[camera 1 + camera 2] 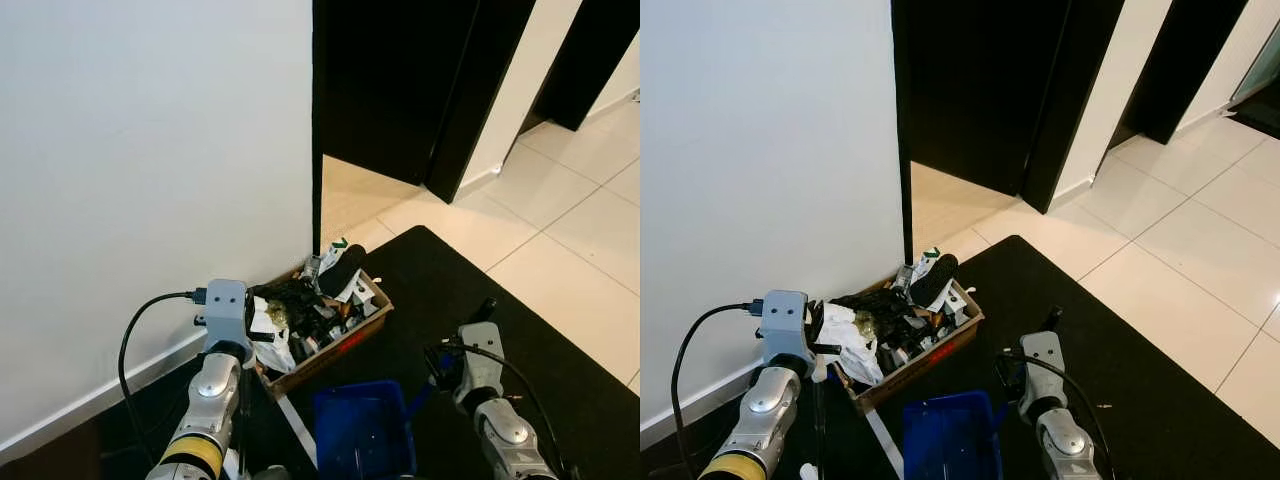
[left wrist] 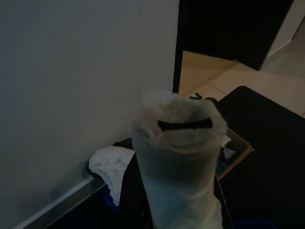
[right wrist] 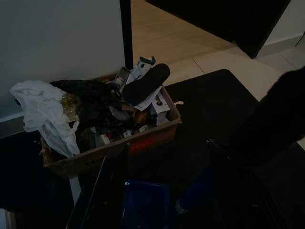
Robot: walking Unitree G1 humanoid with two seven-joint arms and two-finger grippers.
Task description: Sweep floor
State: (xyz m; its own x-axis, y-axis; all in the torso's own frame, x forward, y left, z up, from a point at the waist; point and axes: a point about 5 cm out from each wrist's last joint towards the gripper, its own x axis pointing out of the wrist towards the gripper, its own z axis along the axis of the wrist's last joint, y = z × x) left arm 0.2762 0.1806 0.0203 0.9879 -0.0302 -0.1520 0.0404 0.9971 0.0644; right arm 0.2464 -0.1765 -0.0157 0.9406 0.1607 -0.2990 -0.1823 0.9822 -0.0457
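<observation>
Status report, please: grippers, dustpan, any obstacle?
Left gripper near wall, right gripper over black mat. Blue dustpan below, between arms. Cardboard box of rubbish directly ahead.

floor (image 1: 560, 230): pale tile | black mat (image 1: 470, 300) on it | cardboard box (image 1: 335, 350) and blue dustpan (image 1: 362, 430) on mat

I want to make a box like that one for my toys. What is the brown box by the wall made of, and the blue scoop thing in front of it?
The brown open-topped box looks like cardboard: dull, matte, with thin folded edges. The blue dustpan looks like hard plastic, smooth and evenly coloured, though that is a guess from its look.
</observation>
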